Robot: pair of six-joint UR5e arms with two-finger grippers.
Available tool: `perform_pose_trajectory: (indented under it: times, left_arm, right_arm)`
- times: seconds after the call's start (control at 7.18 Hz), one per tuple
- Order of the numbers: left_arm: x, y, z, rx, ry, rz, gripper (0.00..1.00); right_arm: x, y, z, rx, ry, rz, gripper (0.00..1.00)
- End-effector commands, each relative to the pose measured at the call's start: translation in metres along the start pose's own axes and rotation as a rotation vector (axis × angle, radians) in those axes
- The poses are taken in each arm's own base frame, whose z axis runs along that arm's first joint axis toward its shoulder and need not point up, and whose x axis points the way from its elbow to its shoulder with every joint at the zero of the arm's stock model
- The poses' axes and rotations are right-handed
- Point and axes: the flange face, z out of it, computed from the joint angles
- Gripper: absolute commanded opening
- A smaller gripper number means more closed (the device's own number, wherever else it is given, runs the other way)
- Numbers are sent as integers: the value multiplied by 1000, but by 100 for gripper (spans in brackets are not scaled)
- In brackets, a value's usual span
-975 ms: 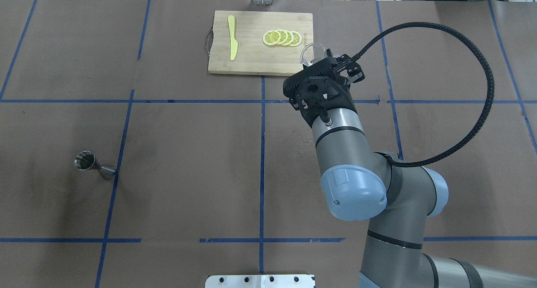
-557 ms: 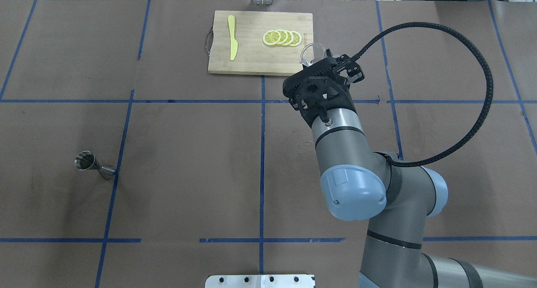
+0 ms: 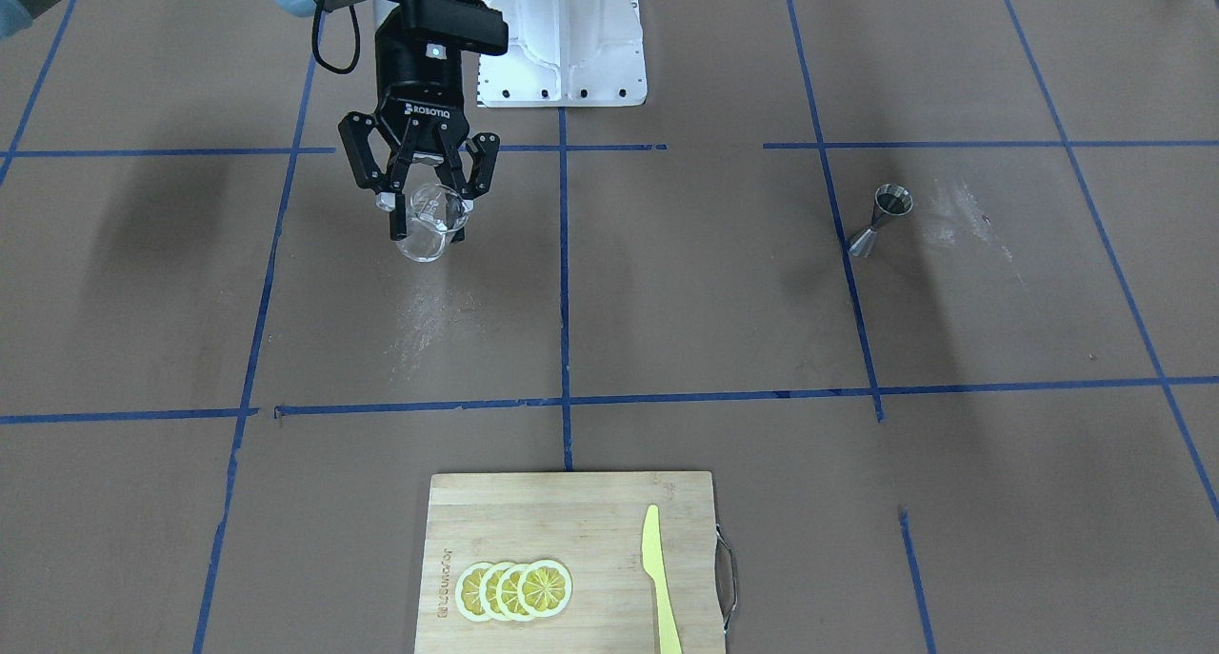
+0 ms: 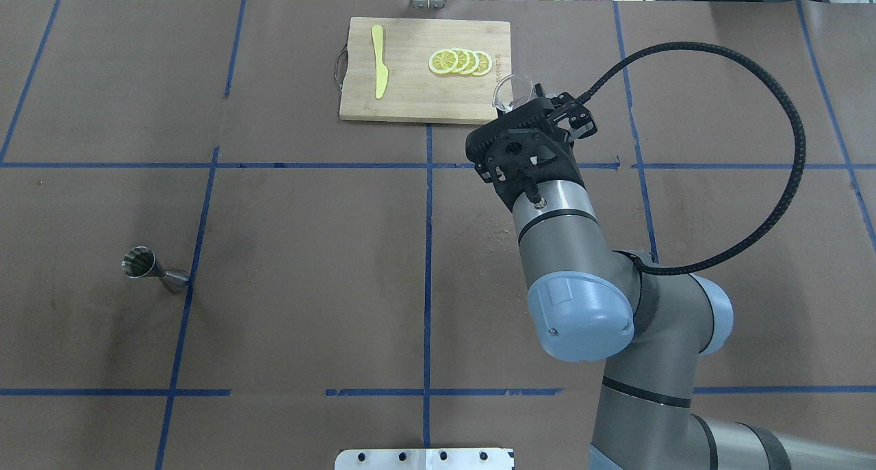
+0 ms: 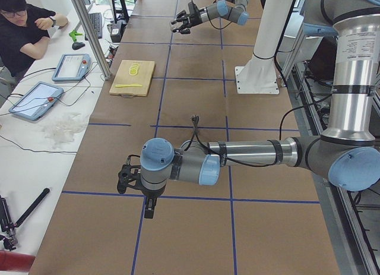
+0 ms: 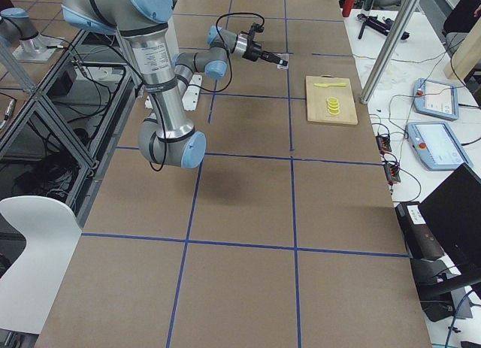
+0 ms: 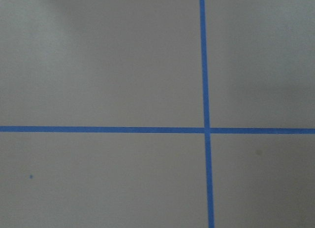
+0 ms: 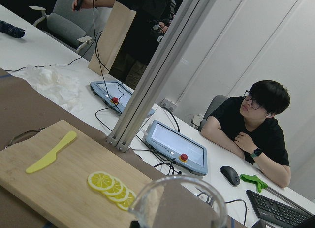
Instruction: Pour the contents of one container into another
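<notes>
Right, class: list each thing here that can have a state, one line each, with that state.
Right gripper: shut on the glass beaker.
Glass beaker: held upright, off the table.
Left gripper: open or shut, cannot tell.
Jigger: standing upright on the table, ungripped.
Lemon slices: overlapped on the cutting board.
Yellow knife: lying flat on the board.

- From overhead, the right gripper's [image 4: 523, 111] own body hides its fingertips and most of the glass beaker [image 4: 514, 87].
- The right wrist view cuts the beaker off at its bottom edge.
- We cannot judge the left gripper's [image 5: 123, 180] jaws.
- The jigger's [image 4: 154, 270] contents escape us.
</notes>
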Motion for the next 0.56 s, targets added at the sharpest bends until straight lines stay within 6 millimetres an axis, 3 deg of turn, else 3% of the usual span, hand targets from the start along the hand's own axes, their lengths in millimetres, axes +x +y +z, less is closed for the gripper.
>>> perform_pose_trajectory:
  times: [0.0,0.42]
  left_arm:
    - [0,0,0,6,-8,2,100]
    - [1,0,0,5,-6,3,100]
  right_arm:
    - [15,32,2,12,-11,22,0]
    - [50,92,4,19,-16,83,0]
